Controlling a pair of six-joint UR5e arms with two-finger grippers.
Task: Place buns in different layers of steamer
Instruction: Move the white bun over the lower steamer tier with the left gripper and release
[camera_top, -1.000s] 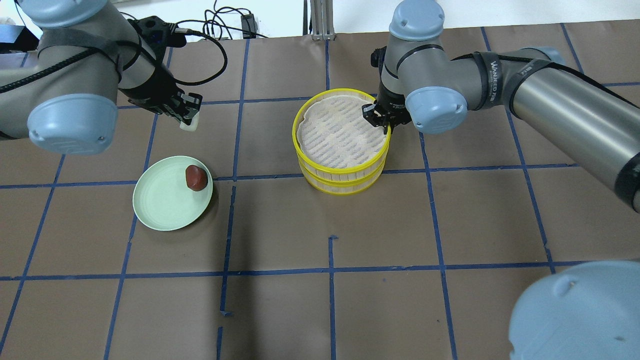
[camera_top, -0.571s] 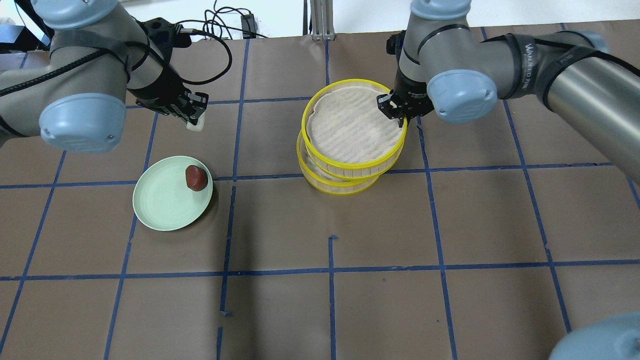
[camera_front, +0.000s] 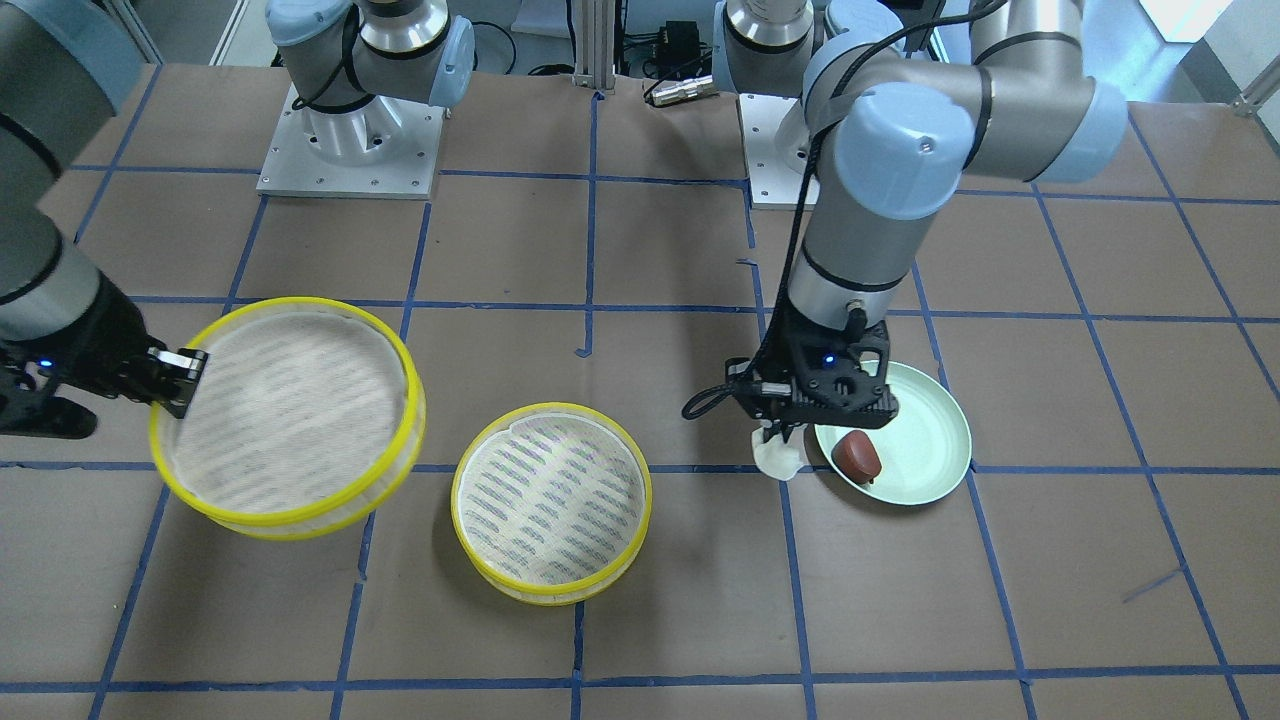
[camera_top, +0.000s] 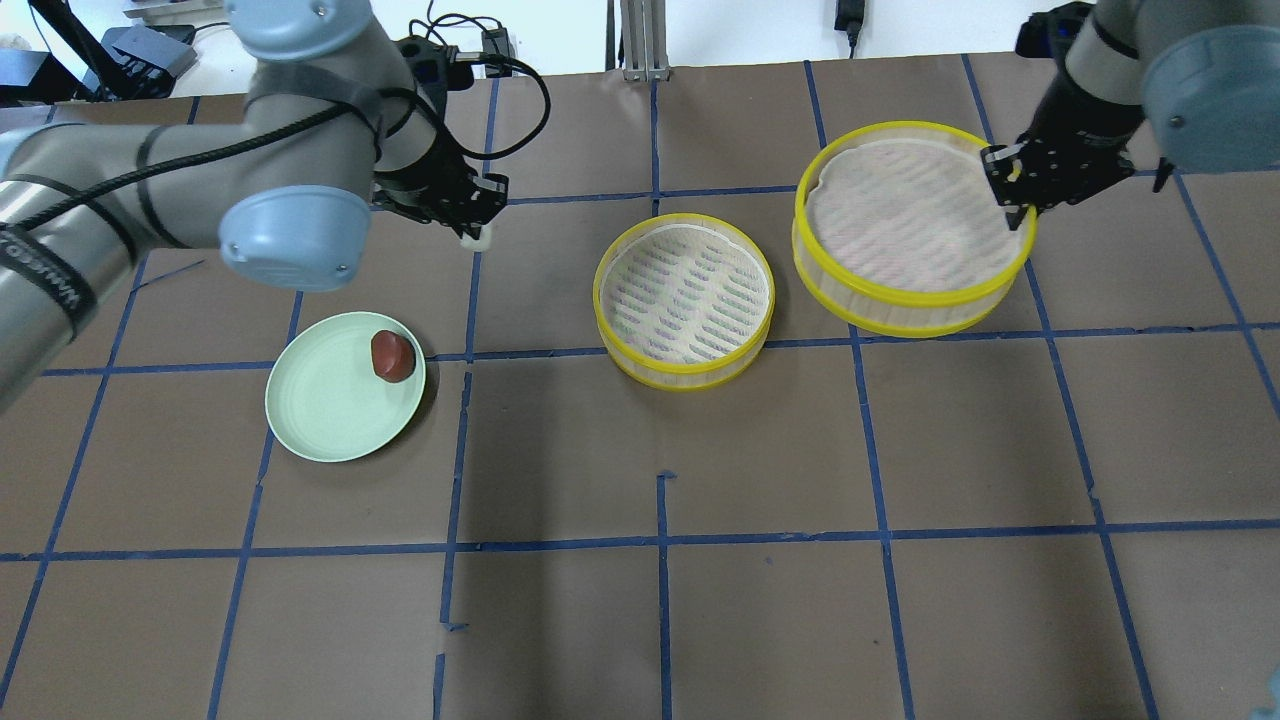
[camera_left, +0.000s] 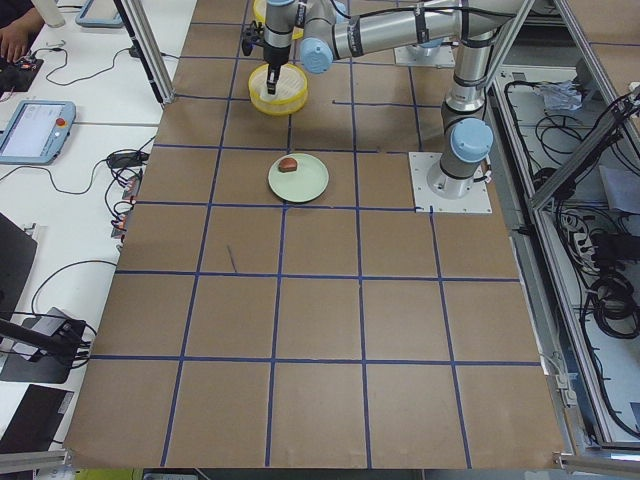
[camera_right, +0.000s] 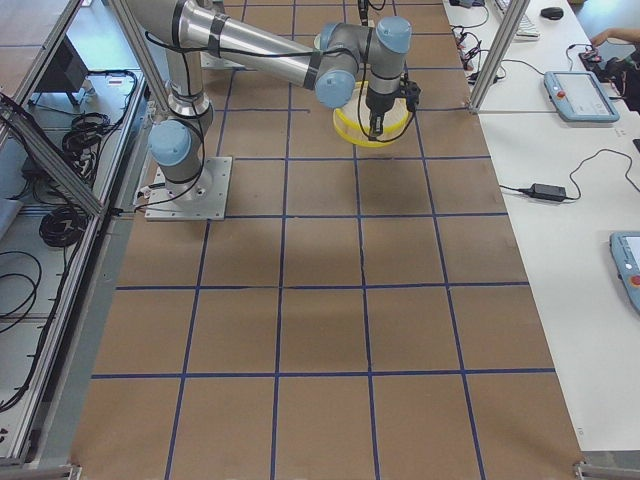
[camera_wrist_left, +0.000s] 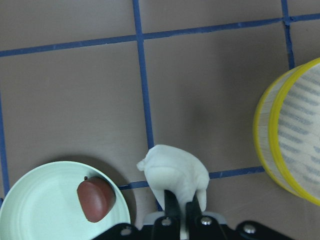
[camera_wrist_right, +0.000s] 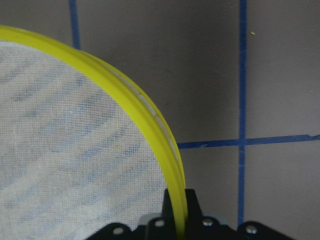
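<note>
My left gripper (camera_top: 478, 230) is shut on the white bun (camera_wrist_left: 175, 172) and holds it above the table, between the green plate and the steamer; it also shows in the front view (camera_front: 778, 452). The dark reddish-brown bun (camera_top: 391, 355) lies on the pale green plate (camera_top: 325, 415). One steamer layer (camera_top: 685, 295) stands on the table at the centre, nothing in it. My right gripper (camera_top: 1012, 200) is shut on the yellow rim of the other layer (camera_top: 900, 215) and holds it lifted, to the right of the first.
Blue tape lines grid the brown table. Cables lie at the table's back edge (camera_top: 470, 60). The arm bases (camera_front: 350, 150) stand on the robot's side of the table. Brown tabletop (camera_top: 660, 600) stretches in front of the steamer and plate.
My right gripper has lifted the top layer off the stack and carried it right. My left gripper has moved right with the white bun, closer to the layer on the table.
</note>
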